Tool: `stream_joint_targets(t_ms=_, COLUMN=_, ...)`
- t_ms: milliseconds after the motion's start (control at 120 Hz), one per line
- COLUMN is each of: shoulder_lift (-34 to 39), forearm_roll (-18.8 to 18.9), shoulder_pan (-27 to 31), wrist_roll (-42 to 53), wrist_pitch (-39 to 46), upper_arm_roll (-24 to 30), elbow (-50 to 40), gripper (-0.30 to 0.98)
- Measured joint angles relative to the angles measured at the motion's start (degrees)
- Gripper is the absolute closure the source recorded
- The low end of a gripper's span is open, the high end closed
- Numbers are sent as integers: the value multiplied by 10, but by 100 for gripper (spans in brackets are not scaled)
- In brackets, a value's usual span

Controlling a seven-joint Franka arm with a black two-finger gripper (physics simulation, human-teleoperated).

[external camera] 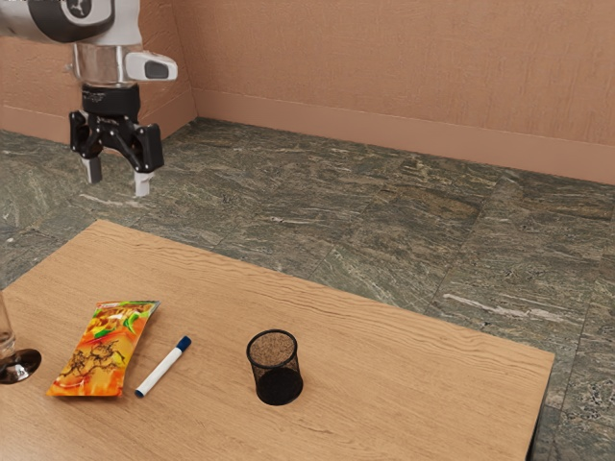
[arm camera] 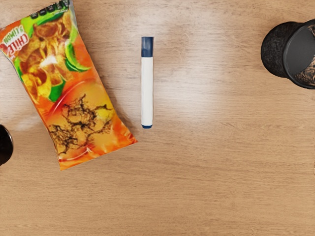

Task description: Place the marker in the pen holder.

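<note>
My gripper (external camera: 117,182) hangs high over the table's far left part in the exterior view, its two fingers wide apart with nothing between them. The marker (external camera: 163,367), white with a dark blue cap, lies flat on the wooden table, well below the gripper; in the wrist view the marker (arm camera: 147,88) lies near the middle. The pen holder (external camera: 277,371), a black mesh cup, stands upright toward the exterior view's right from the marker. In the wrist view the pen holder (arm camera: 280,49) is cut off by the picture's edge.
An orange chip bag (external camera: 101,351) lies close beside the marker, on the side away from the pen holder; the wrist view has the chip bag (arm camera: 69,93) too. Beyond it stands a glass (external camera: 19,365) with a dark base. The wooden table (external camera: 413,384) has its edge toward the wall.
</note>
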State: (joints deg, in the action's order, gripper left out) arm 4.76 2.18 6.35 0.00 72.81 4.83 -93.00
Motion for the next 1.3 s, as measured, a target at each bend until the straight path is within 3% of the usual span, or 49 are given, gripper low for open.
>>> stream_joint_targets(t_ms=300, shoulder_lift=4, forearm_roll=0, shoulder_pan=0, wrist_roll=-4, wrist_pitch=101, upper_arm_roll=4, elbow=0, gripper=0)
stream_joint_targets(t_ms=433, shoulder_lift=10, forearm_roll=4, shoulder_pan=-44, wrist_roll=-11, wrist_pitch=114, upper_arm_roll=6, elbow=-4, gripper=0)
stream_joint_targets(t_ms=483, shoulder_lift=27, forearm_roll=5, shoulder_pan=-55, wrist_roll=-12, wrist_pitch=126, upper_arm_roll=4, elbow=-54, gripper=0)
stream_joint_targets(t_ms=600, shoulder_lift=31, forearm_roll=3, shoulder_pan=-52, wrist_roll=-12, wrist_pitch=252, upper_arm_roll=-58, elbow=-315, gripper=0)
stream_joint_targets(t_ms=708, shoulder_lift=-37, forearm_roll=-5, shoulder_pan=-38, wrist_roll=-8, wrist_pitch=383, upper_arm_roll=-77, elbow=-396, gripper=0)
stream_joint_targets(t_ms=950, shoulder_lift=-91, forearm_roll=-42, shoulder_pan=-28, wrist_roll=24, wrist_pitch=547, upper_arm_roll=-82, elbow=-408, gripper=0)
stream_joint_targets(t_ms=1300, shoulder_lift=-113, forearm_roll=-18, shoulder_pan=-33, wrist_roll=86, wrist_pitch=632, upper_arm_roll=-82, elbow=-415, gripper=1)
